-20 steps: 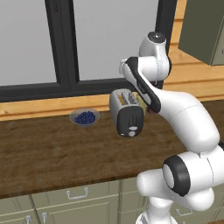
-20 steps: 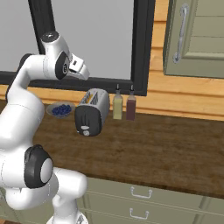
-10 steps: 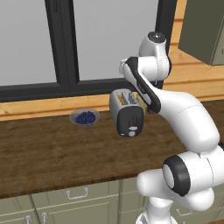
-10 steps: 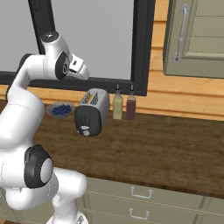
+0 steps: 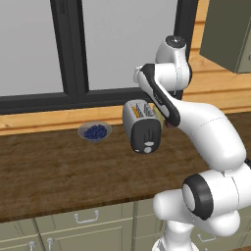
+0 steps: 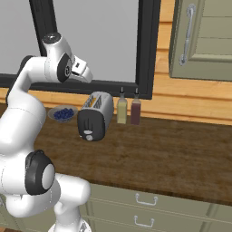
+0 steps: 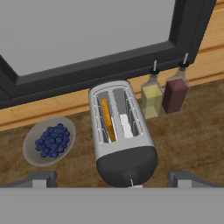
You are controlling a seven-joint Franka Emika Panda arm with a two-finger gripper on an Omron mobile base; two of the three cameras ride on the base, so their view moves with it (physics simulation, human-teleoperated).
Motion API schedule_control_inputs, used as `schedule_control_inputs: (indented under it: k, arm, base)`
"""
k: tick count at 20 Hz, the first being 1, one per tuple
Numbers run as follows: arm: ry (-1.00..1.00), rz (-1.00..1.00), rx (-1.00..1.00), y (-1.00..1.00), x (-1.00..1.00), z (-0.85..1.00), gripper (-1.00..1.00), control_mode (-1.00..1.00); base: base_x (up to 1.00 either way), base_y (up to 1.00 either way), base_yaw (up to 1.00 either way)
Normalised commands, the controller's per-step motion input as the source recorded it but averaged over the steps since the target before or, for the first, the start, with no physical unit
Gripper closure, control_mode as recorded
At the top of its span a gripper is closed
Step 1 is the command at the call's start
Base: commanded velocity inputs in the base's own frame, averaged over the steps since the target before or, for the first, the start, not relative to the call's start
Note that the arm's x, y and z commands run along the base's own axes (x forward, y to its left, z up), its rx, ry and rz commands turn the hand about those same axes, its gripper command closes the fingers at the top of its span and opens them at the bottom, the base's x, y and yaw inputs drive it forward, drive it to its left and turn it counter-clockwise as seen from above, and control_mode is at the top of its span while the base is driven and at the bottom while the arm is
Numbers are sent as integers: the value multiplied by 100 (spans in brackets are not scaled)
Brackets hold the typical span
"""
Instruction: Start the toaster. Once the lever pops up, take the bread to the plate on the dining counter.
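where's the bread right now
The bread stands in the left slot of the toaster in the hand view, on the worktop between the blueberry bowl and two bottles.

Wood worktop carries toaster, blueberry bowl, 2 bottles.

Toaster top open from above. Bowl of blueberries just left, two bottles close right; bare counter in front.
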Motion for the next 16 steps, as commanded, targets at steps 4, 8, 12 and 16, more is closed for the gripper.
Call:
schedule_control_inputs:
  k: [4,8,12,16]
  arm:
    - [0,0,0,0,0,0,-100,-100]
    - [0,0,0,0,0,0,-100,-100]
    - [0,0,0,0,0,0,-100,-100]
    - [0,0,0,0,0,0,-100,-100]
  base:
    - [0,0,0]
    - [0,0,0]
    - [0,0,0]
    - [0,0,0]
